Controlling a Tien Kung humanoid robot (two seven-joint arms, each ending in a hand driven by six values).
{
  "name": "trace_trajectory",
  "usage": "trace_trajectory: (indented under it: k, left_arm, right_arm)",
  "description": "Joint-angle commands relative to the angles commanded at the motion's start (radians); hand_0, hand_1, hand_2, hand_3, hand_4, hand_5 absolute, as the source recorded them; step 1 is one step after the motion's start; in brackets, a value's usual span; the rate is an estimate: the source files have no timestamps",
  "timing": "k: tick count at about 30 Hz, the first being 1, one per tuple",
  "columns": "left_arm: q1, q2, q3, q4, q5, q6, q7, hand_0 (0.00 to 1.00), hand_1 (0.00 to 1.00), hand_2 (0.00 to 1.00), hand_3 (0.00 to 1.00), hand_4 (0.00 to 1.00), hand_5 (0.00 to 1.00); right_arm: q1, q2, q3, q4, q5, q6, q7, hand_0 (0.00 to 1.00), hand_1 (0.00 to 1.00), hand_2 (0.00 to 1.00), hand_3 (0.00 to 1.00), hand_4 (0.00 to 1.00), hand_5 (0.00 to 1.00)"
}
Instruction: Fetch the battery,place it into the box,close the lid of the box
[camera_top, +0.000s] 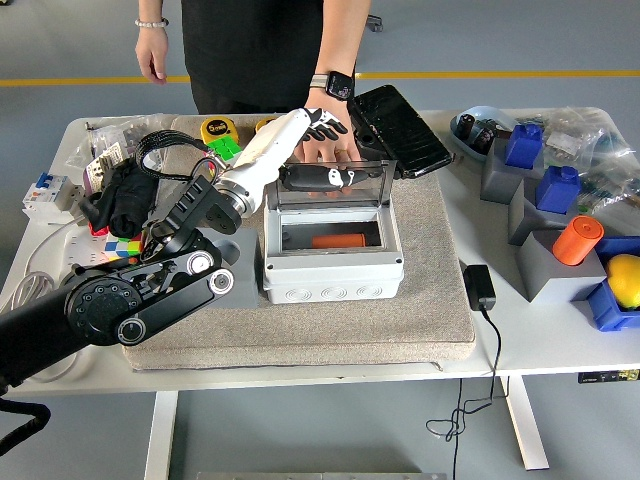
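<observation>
A grey box (333, 272) stands on the beige mat (440, 310) at mid table. An orange battery (338, 241) lies inside it. The clear lid (365, 187) stands upright at the box's far edge. My left hand (328, 152) is at the lid's top edge, open, with the thumb (322, 179) across the lid's front and the fingers (326, 126) behind and above it. It holds nothing. A person's hand (338, 148) with a watch rests just behind the lid.
A black flat case (400, 130) lies behind the box to the right. Tape measures (215, 128) and a colour cube (224, 152) are at the back left. Blue and grey blocks (545, 190), an orange cylinder (578, 240) and a black adapter (478, 287) are at the right.
</observation>
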Motion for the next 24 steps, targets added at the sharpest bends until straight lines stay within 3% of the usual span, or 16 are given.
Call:
trace_trajectory:
  k: [1, 6, 7, 12, 13, 18, 19, 24]
  left_arm:
    - [0.000, 0.003, 0.000, -0.001, 0.014, -0.011, 0.012, 0.731, 0.751, 0.720, 0.733, 0.998, 0.541]
    - [0.006, 0.015, -0.006, -0.018, 0.033, -0.062, 0.064, 0.731, 0.751, 0.720, 0.733, 0.998, 0.541]
    - [0.010, 0.020, -0.007, -0.032, 0.030, -0.066, 0.067, 0.588, 0.677, 0.652, 0.709, 0.998, 0.559]
    - [0.020, 0.029, -0.006, -0.073, 0.031, -0.085, 0.092, 0.588, 0.677, 0.652, 0.709, 0.998, 0.559]
    - [0.022, 0.030, -0.004, -0.076, 0.032, -0.088, 0.097, 0.468, 0.614, 0.601, 0.697, 0.998, 0.577]
    - [0.043, 0.037, 0.002, -0.111, 0.026, -0.109, 0.125, 0.468, 0.614, 0.601, 0.697, 0.998, 0.577]
    - [0.050, 0.040, 0.002, -0.128, 0.023, -0.117, 0.133, 0.393, 0.561, 0.557, 0.688, 0.998, 0.586]
    - [0.073, 0.048, -0.001, -0.183, 0.021, -0.126, 0.148, 0.393, 0.561, 0.557, 0.688, 0.998, 0.586]
  right_arm:
    - [0.000, 0.000, -0.001, 0.000, 0.000, 0.000, 0.000, 0.624, 0.656, 0.663, 0.571, 0.925, 0.481]
    - [0.001, -0.001, -0.001, 0.001, -0.001, 0.000, 0.000, 0.624, 0.656, 0.663, 0.571, 0.925, 0.481]
    - [0.001, -0.001, 0.000, 0.001, -0.001, 0.000, 0.000, 0.625, 0.656, 0.663, 0.571, 0.925, 0.481]
    - [0.000, -0.003, 0.000, 0.000, -0.001, 0.000, -0.001, 0.625, 0.656, 0.663, 0.571, 0.925, 0.481]
    - [0.000, -0.003, 0.000, 0.000, -0.001, 0.000, -0.001, 0.624, 0.656, 0.663, 0.571, 0.926, 0.480]
    - [-0.002, -0.002, 0.001, 0.002, -0.002, 0.000, 0.000, 0.624, 0.656, 0.663, 0.571, 0.926, 0.480]
    - [-0.002, -0.002, 0.002, 0.002, -0.003, 0.000, 0.000, 0.624, 0.656, 0.663, 0.571, 0.927, 0.480]
    - [-0.005, -0.001, 0.001, 0.001, -0.003, 0.000, 0.000, 0.624, 0.656, 0.663, 0.571, 0.927, 0.480]
